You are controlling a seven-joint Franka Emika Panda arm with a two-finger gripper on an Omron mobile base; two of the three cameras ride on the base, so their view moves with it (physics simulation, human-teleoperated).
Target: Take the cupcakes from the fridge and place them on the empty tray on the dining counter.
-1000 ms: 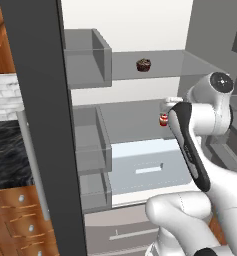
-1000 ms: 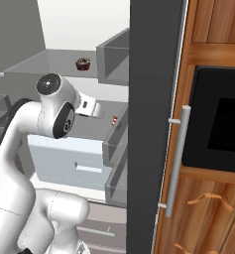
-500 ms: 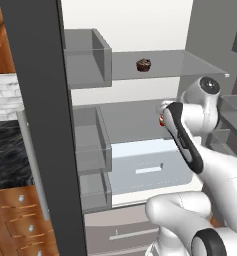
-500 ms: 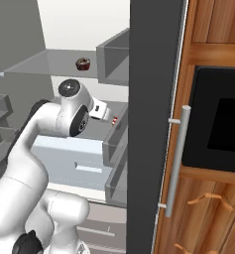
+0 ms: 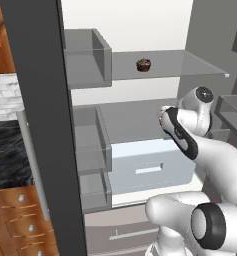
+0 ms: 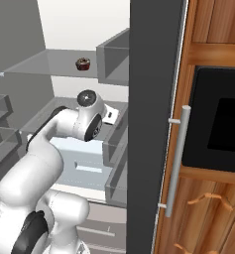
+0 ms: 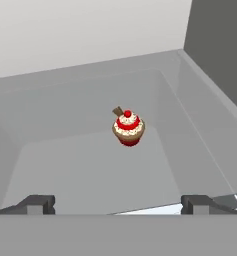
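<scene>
Standing open, the fridge [image 5: 140, 20] with white back wall, dark door edge running down the front, glass shelves and a pale drawer [image 5: 150, 167] below. Reaching in over the middle shelf [image 7: 90, 165], the white arm [image 5: 190, 125]. Hanging spread to its widest, the tool [image 7: 118, 204], both dark tips wide apart at the near edge of that shelf, gripping nothing. Sitting upright near the middle of the middle shelf, the pale-frosted cupcake with the red top [image 7: 128, 128], well clear of the tips. Resting on the upper glass shelf [image 5: 190, 62], toward its front edge, the dark chocolate cupcake [image 5: 143, 64].
</scene>
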